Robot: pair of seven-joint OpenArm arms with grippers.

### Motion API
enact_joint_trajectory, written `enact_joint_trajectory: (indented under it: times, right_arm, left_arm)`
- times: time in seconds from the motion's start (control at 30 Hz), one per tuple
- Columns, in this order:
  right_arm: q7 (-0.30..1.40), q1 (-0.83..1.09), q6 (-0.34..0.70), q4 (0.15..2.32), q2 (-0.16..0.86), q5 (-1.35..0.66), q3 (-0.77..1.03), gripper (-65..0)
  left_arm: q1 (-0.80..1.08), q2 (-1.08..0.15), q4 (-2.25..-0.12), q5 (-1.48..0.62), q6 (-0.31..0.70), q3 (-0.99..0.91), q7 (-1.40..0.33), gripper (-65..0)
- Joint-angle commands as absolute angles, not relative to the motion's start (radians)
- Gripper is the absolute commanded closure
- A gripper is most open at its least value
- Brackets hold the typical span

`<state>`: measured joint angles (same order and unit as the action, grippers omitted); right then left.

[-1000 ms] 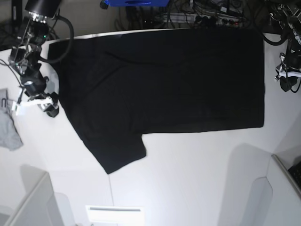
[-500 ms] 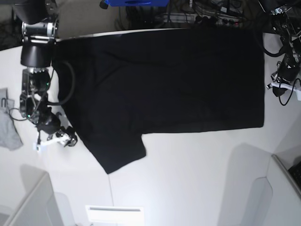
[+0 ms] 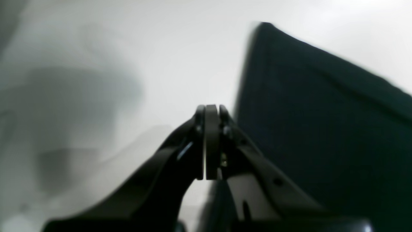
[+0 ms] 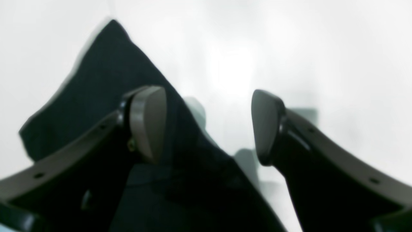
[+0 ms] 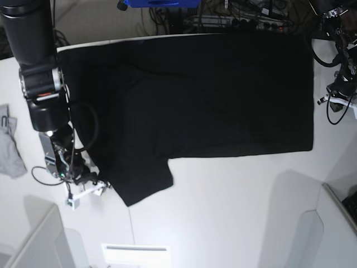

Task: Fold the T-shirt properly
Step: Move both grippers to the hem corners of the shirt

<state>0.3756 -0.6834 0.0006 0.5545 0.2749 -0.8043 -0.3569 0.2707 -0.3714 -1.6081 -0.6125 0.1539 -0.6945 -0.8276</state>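
The black T-shirt (image 5: 195,95) lies spread flat on the white table (image 5: 223,201), one short sleeve (image 5: 142,181) pointing to the front. No print or label shows. My right gripper (image 5: 99,187) is at the sleeve's left edge. In the right wrist view it (image 4: 206,125) is open, its left finger (image 4: 148,122) over the black cloth (image 4: 106,80) and its right finger over bare table. My left gripper (image 5: 334,99) is beside the shirt's right edge. In the left wrist view it (image 3: 207,111) is shut and empty, with the shirt's corner (image 3: 322,112) just to its right.
A small light grey cloth (image 5: 11,148) lies at the table's left edge. Cables and a blue object (image 5: 153,3) sit behind the table. White panels stand at the front left (image 5: 39,240) and front right (image 5: 334,223). A white box (image 5: 136,254) is at the front.
My right arm has moved along the shirt's left edge toward the front, from the shoulder area down to the sleeve. My left gripper has lowered slightly beside the right edge.
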Motion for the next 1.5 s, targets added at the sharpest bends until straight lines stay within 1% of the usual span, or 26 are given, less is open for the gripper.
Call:
enact_joint_trajectory:
  times: [0.0, 0.1, 0.2, 0.47, 0.6, 0.67, 0.7, 0.77, 0.8, 0.9, 0.97, 1.0, 1.07, 1.13, 1.27, 1.37, 1.47]
  right_arm:
    - [0.344, -0.737, 0.039, 0.539, 0.272, -0.808, -0.366, -39.8]
    - [0.318, -0.788, 0.111, 0.426, 0.245, -0.808, -0.397, -39.8]
    - [0.289, -0.808, 0.119, 0.346, 0.214, -0.808, -0.456, -39.8]
    - [0.275, -0.792, 0.119, 0.338, 0.185, -0.808, -0.556, -39.0]
    - [0.275, -0.786, 0.119, 0.338, 0.179, -0.808, -0.559, -38.3]
    - [0.275, -0.779, 0.119, 0.338, 0.176, -0.808, -0.561, -33.5]
    - [0.274, -0.776, 0.119, 0.338, 0.176, -0.808, -0.561, -30.0]
    - [0.272, -0.774, 0.119, 0.338, 0.174, -0.808, -0.561, -23.7]
    - [0.271, -0.774, 0.119, 0.338, 0.174, -0.808, -0.561, -20.9]
    - [0.268, -0.774, 0.119, 0.338, 0.174, -0.808, -0.559, -13.5]
    - [0.249, -0.773, 0.119, 0.338, 0.174, -0.808, -0.558, -6.0]
    - [0.239, -0.771, 0.119, 0.338, 0.174, -0.808, -0.553, -1.1]
    - [0.231, -0.759, 0.119, 0.338, 0.174, -0.809, -0.552, 0.0]
    - [0.229, -0.756, 0.119, 0.338, 0.174, -0.811, -0.550, 0.0]
    - [0.228, -0.756, 0.119, 0.338, 0.174, -0.811, -0.550, 0.0]
    - [0.228, -0.756, 0.119, 0.338, 0.174, -0.811, -0.550, 0.0]
    - [0.228, -0.756, 0.119, 0.338, 0.174, -0.811, -0.550, 0.0]
  left_arm:
    - [0.265, -0.389, -1.627, -0.608, 0.156, -0.700, -0.809, 0.0]
    - [0.265, -0.387, -1.627, -0.602, 0.157, -0.702, -0.809, 0.0]
    - [0.265, -0.389, -1.621, -0.602, 0.157, -0.704, -0.809, 0.0]
    - [0.265, -0.392, -1.620, -0.599, 0.157, -0.704, -0.809, 0.0]
    - [0.265, -0.392, -1.620, -0.596, 0.157, -0.704, -0.809, 0.0]
    - [0.265, -0.392, -1.620, -0.596, 0.157, -0.702, -0.809, 0.0]
    - [0.265, -0.392, -1.620, -0.596, 0.157, -0.700, -0.809, 0.0]
    - [0.263, -0.392, -1.620, -0.596, 0.157, -0.699, -0.809, -11.2]
    - [0.262, -0.392, -1.620, -0.596, 0.157, -0.699, -0.808, -18.4]
    - [0.219, -0.392, -1.612, -0.595, 0.156, -0.699, -0.811, -35.4]
    - [0.193, -0.392, -1.584, -0.595, 0.156, -0.697, -0.811, -44.4]
    - [0.176, -0.392, -1.564, -0.595, 0.156, -0.697, -0.811, -48.4]
    - [0.130, -0.392, -1.524, -0.595, 0.153, -0.696, -0.811, -54.8]
    - [0.094, -0.392, -1.488, -0.595, 0.153, -0.694, -0.811, -57.6]
    - [0.013, -0.401, -1.414, -0.587, 0.151, -0.628, -0.809, -57.3]
    - [-0.058, -0.412, -1.349, -0.519, 0.151, -0.556, -0.805, -57.3]
    - [-0.134, -0.407, -1.277, -0.433, 0.154, -0.529, -0.803, -57.3]
